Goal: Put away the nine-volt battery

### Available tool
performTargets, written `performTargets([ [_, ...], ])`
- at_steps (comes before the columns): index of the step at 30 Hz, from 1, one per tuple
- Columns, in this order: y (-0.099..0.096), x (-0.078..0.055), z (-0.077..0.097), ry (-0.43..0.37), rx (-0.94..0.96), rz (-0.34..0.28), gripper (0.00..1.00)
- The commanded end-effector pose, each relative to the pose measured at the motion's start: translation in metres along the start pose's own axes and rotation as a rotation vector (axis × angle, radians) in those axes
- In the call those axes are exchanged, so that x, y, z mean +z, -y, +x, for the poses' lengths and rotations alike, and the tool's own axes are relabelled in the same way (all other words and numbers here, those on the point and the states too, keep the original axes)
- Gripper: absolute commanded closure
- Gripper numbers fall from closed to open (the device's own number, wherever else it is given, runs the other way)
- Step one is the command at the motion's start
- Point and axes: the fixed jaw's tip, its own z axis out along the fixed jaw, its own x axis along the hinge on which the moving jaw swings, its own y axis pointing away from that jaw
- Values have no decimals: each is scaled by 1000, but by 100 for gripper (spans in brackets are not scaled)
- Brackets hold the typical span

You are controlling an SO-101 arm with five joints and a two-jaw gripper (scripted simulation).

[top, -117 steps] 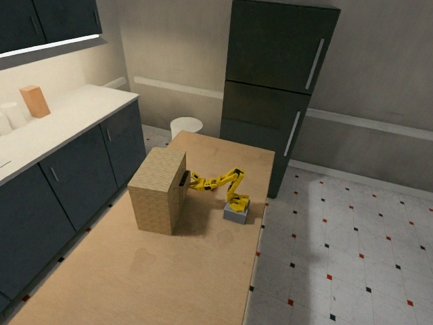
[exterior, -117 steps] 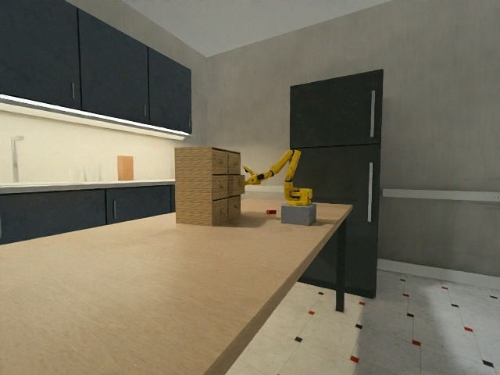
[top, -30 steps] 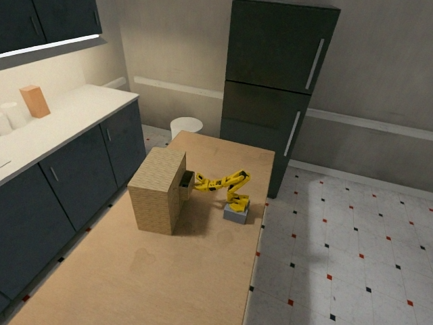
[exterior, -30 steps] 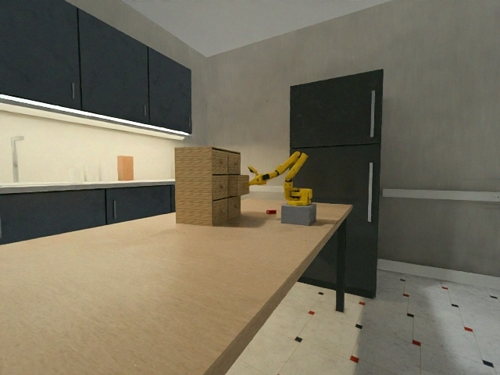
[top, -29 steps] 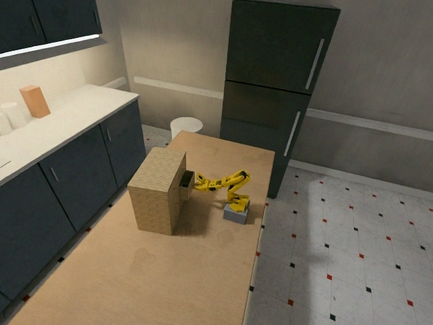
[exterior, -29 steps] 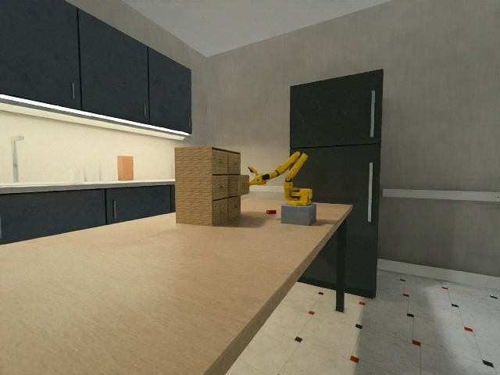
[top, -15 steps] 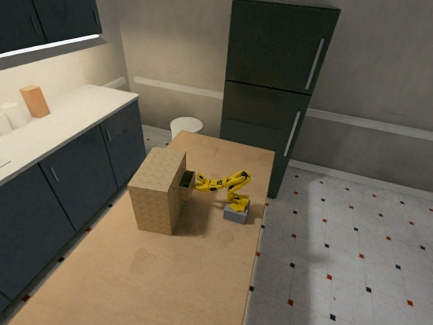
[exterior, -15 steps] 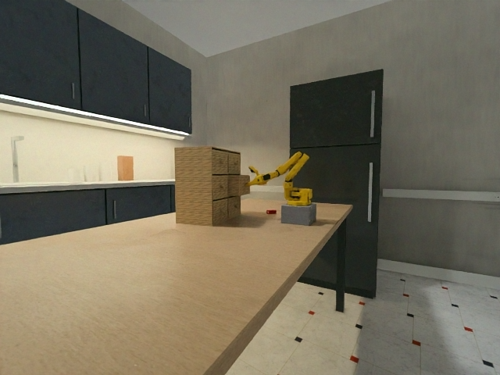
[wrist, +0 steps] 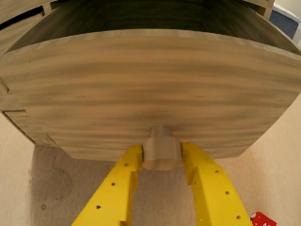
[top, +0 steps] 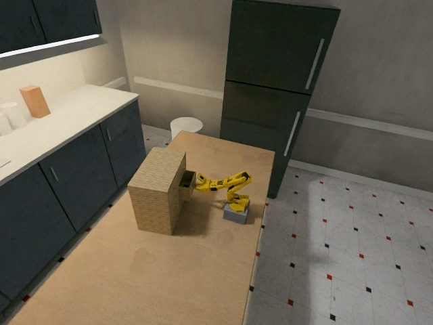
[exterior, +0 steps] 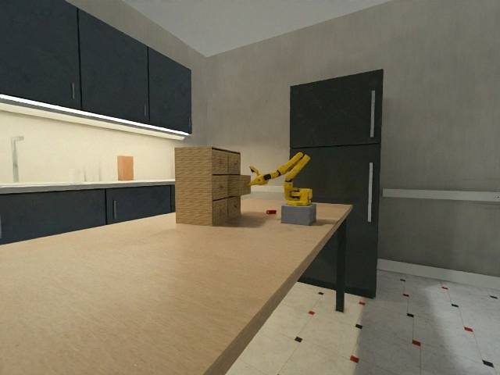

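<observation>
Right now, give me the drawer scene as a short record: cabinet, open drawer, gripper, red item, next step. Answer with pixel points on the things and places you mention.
cabinet: wooden, two columns of three drawers point(top: 151, 210) point(exterior: 194, 189)
open drawer: middle row, far column in the exterior view point(top: 187, 193) point(exterior: 245, 184) point(wrist: 150, 80)
gripper: shut on that drawer's knob point(wrist: 162, 153)
red item: on the table, between cabinet and robot base; probably the battery point(exterior: 270, 212) point(wrist: 263, 219)
next step: likely pull further or release, then check inside

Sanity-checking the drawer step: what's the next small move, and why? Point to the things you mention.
Probably ease the open drawer point(top: 187, 191) point(exterior: 245, 184) point(wrist: 150, 89) out slightly more, jaws kept on its knob point(wrist: 162, 153): they grip it squarely, but the visible interior is dark and shows no battery yet. Go gently, since nothing stops the drawer.
</observation>
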Motion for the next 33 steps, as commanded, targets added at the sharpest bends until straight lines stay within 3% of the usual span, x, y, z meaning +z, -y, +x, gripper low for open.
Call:
performTargets([
  [1, 0, -4, 0, 5, 1, 0, 100],
  [33, 0, -10, 2, 5, 1, 0, 100],
])
